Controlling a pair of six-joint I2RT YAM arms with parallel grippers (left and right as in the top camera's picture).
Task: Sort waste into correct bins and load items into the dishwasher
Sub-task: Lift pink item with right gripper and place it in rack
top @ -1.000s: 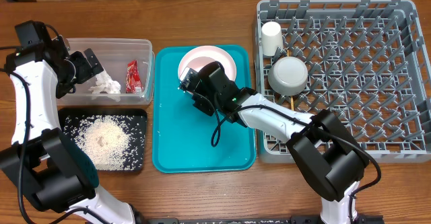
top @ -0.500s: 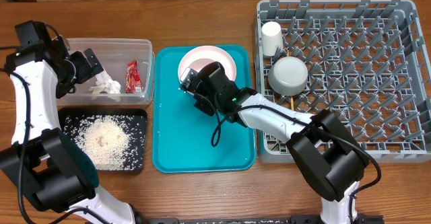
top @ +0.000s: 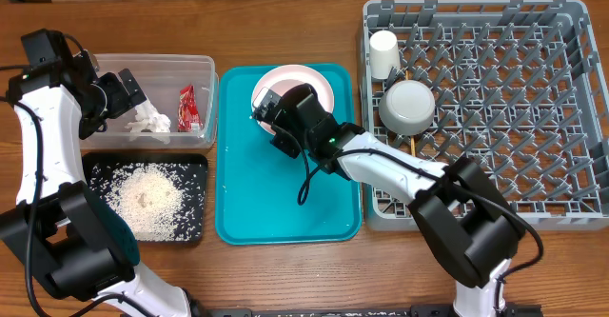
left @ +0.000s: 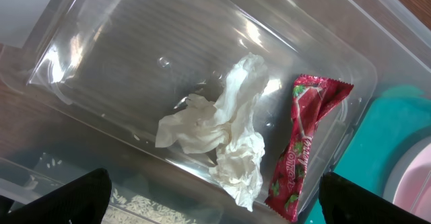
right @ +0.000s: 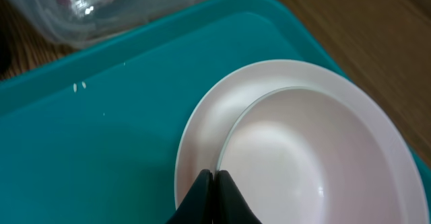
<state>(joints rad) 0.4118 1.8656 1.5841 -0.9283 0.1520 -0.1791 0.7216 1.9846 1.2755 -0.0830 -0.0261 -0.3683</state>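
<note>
From above, the left jaws hang over the clear tub (top: 166,74). The crumpled tissue (top: 150,122) and red snack wrapper (top: 187,108) lie inside, so dry waste sits together, while the rice (top: 143,198) is kept apart on the black tray (top: 195,227). Across the tabletop (top: 285,279), the dish rack (top: 533,117) holds a white cup (top: 383,53) and a grey bowl (top: 409,105). The right jaws reach onto the teal tray (top: 285,203), at the pink plate (top: 319,74).

Left wrist view: jaws spread wide with nothing between them, tissue directly below.

Right wrist view: jaws pressed together on the rim of the pinkish bowl (right: 296,157), which is just lifting off the plate. That rim pinch is probably there to lift it rackward. Stray grains (right: 79,86) dot the tray.
</note>
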